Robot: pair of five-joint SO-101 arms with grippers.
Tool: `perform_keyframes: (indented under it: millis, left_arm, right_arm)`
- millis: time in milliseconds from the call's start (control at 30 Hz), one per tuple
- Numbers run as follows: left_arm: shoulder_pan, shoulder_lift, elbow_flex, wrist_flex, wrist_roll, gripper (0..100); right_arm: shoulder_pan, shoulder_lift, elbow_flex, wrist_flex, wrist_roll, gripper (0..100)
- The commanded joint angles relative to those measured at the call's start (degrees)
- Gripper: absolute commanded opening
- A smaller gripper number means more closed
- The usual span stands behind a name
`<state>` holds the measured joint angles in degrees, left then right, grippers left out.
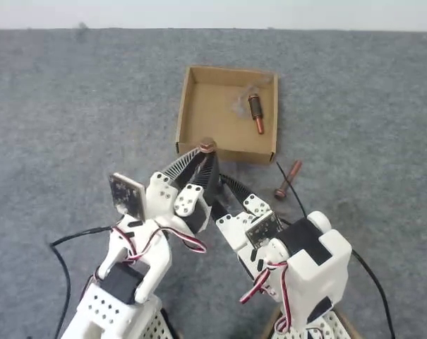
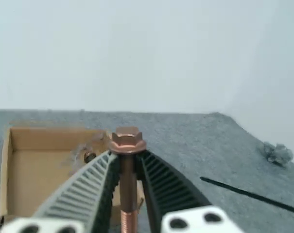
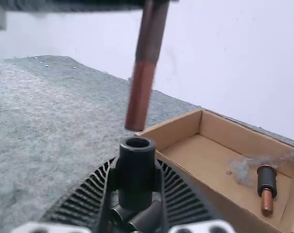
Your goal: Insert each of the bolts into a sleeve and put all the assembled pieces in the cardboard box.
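We see the left gripper [image 2: 127, 156] clamped on a copper-coloured metal bolt [image 2: 127, 141] with a flanged hex head. Its ribbed black fingers [image 2: 91, 182] press the shank from both sides. The bolt stands upright with its head above the fingertips and its threaded end pointing down.

The right gripper [image 3: 135, 171] is closed around a short black cylindrical sleeve [image 3: 135, 160], held upright with its open bore facing up. In the right wrist view the bolt's lower end hangs just above that bore, close to its rim on the side away from the box. We see a small gap between them, so the bolt is not yet inside the sleeve.

In the high view both grippers meet just in front of the near wall of the shallow open brown cardboard box [image 1: 209, 113]. The box sits around the middle of the grey felt-covered table [image 1: 72, 106], towards its far edge. One assembled piece [image 1: 255, 111], a copper bolt in a black sleeve, lies on the box floor near the right wall, with a tuft of grey lint [image 1: 240, 104] just beside it.

A second copper bolt [image 1: 288, 179] lies loose on the table just outside the box's near right corner. A thin black strip [image 1: 292, 189] sticks out from the right arm beside it.
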<state>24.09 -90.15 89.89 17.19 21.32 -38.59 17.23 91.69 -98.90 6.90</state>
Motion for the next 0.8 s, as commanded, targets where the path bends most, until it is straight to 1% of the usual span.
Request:
perform_keyframes:
  millis: [0, 300, 767]
  left_arm:
    - [-0.53, -0.97, -0.48, -2.02, -1.85, 1]
    - [-0.53, 5.19, -0.13, -8.62, -1.85, 1]
    - [-0.53, 5.8, 1.71, -8.7, -1.93, 1]
  right_arm:
    - [0.75, -0.75, 0.88, -1.8, -0.7, 0.6]
    - [1.01, -0.75, 0.79, -1.8, -0.7, 0.6]
    - [2.68, -7.34, 2.99, -0.48, -0.79, 0.6]
